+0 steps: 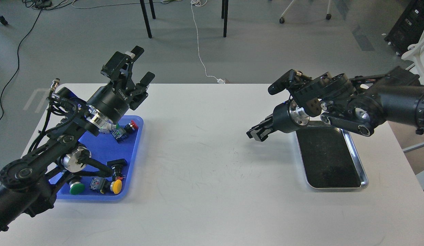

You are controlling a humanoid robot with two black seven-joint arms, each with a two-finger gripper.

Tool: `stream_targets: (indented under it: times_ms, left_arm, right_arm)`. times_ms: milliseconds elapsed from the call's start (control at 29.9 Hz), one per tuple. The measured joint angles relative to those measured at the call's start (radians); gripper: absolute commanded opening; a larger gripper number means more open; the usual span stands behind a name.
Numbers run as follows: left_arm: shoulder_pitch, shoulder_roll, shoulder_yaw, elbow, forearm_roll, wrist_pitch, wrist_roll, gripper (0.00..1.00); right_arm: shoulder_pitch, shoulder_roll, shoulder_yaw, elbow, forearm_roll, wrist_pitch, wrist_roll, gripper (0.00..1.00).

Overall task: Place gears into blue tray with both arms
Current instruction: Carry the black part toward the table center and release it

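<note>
A broad bare stretch of white counter lay between the blue tray near its left edge and the silver tray at right. The left arm hid much of the blue tray; coloured push-buttons showed there, no gears discernible. The left gripper stood raised, fingers apart. The right gripper was nearly closed.

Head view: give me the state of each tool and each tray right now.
Left tool: open, raised over the blue tray, holding nothing.
Right tool: nearly closed, above the table.
Blue tray: holds coloured push-buttons; no gears visible.
Silver tray: looks empty.
</note>
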Motion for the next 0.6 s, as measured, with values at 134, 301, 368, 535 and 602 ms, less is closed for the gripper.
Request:
stream_targets:
  times_ms: [134,301,368,535,602]
  left_arm:
    - [0.003,0.001,0.0,0.0,0.0,0.0,-0.002,0.98]
    - [0.012,0.001,-0.007,-0.001,0.0,0.0,-0.002,0.98]
    - [0.013,0.001,-0.01,-0.001,0.0,0.0,-0.002,0.98]
    - [0.021,0.008,-0.012,-0.002,0.0,0.0,-0.002,0.98]
    - [0.026,0.012,-0.013,-0.002,0.0,0.0,-0.002,0.98]
  right_arm:
    - [-0.042,0.107,-0.023,-0.04,0.008,-0.029,0.0,0.21]
    - [-0.091,0.179,-0.07,-0.092,0.011,-0.094,0.0,0.21]
    - [-0.103,0.183,-0.085,-0.1,0.011,-0.111,0.0,0.22]
    - [-0.109,0.185,-0.093,-0.1,0.012,-0.12,0.0,0.29]
    - [-0.109,0.185,-0.093,-0.097,0.013,-0.12,0.0,0.4]
